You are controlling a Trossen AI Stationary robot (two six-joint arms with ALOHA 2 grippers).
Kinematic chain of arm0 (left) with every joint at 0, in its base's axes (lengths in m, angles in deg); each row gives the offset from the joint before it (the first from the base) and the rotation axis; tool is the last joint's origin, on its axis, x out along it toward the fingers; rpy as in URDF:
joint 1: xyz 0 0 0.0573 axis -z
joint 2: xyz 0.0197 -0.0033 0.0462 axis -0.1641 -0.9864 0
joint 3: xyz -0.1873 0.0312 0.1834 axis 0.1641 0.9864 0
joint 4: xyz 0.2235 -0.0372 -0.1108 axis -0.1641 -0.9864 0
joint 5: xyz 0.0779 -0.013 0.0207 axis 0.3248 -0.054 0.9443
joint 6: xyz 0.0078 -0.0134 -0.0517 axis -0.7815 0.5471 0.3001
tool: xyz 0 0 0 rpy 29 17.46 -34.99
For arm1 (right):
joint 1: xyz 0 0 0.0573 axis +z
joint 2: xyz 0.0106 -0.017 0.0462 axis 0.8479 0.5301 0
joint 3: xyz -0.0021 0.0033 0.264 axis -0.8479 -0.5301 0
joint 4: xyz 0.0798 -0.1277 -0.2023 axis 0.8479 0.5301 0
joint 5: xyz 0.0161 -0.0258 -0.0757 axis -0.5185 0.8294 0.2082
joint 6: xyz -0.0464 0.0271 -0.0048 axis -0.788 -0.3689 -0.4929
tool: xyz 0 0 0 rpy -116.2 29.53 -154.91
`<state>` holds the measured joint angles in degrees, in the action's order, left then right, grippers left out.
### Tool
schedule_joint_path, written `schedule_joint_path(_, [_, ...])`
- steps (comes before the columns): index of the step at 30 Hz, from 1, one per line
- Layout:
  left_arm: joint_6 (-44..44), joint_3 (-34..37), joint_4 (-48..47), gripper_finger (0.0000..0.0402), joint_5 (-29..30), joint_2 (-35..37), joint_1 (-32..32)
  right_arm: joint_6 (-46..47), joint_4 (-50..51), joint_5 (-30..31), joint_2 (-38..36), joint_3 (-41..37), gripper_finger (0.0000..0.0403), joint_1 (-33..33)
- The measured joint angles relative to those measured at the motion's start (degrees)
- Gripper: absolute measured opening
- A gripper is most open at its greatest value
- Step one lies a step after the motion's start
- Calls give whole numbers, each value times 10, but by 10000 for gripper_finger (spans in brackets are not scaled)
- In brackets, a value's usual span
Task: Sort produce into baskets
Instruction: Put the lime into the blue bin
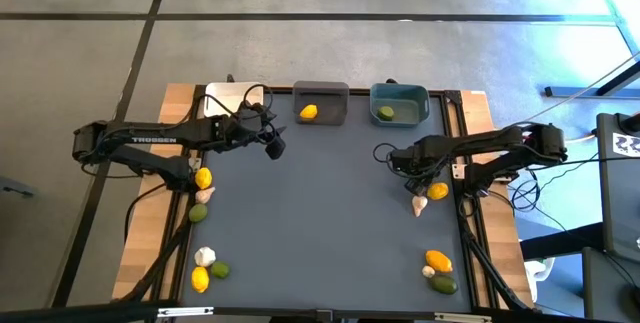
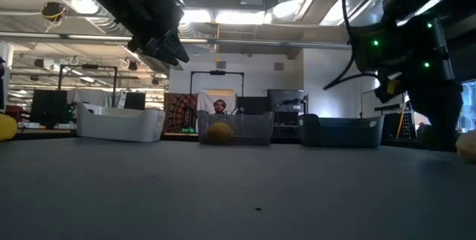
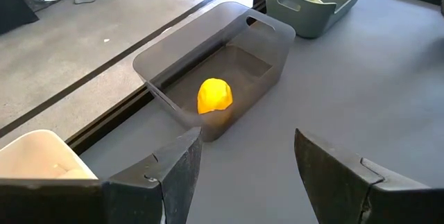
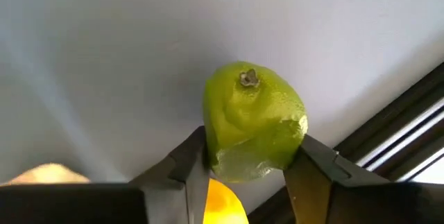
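Observation:
A green lime (image 4: 253, 116) sits between the fingers of my right gripper (image 4: 250, 158), which points steeply down near the table's right edge (image 1: 418, 175). A lemon (image 1: 437, 191) and a garlic bulb (image 1: 419, 204) lie right beside it. My left gripper (image 3: 243, 175) hangs open with nothing in it above the mat at the far left (image 1: 272, 146), in front of the white basket (image 1: 235, 98). The dark grey basket (image 1: 322, 103) holds a lemon (image 3: 214, 96). The teal basket (image 1: 400, 103) holds a lime (image 1: 386, 114). My right gripper pinches the lime by its two opposite sides (image 4: 295, 144) between the two fingers. The fingers come from above, slanting down. The lime's stem end (image 4: 248, 78) faces the wrist camera. Whether the lime still rests on the mat, I cannot tell.
More produce lies by the table's left edge: a lemon (image 1: 203, 178), garlic (image 1: 203, 195) and a lime (image 1: 198, 213), with another cluster (image 1: 208, 268) nearer the front. At the near right lie a lemon (image 1: 437, 260), garlic (image 1: 428, 272) and a lime (image 1: 444, 284).

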<state>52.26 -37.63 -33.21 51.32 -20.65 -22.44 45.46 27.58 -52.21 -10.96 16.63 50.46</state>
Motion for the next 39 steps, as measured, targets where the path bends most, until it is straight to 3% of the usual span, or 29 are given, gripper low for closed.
schedule_joint_path(7, [5, 0, -5, 225, 0, 0, 0, -38, 10, 6, 0, 53, 157, 0])
schedule_joint_path(21, [14, 0, 0, 225, 0, 0, 20, -110, 6, 97, -1, 149, 158, -16])
schedule_joint_path(30, [26, 0, 0, 225, 0, 0, 78, -196, -52, 97, -1, 151, 158, -127])
schedule_joint_path(39, [47, 0, 0, 225, 2, 0, 89, -288, -149, 73, -1, 151, 159, -247])
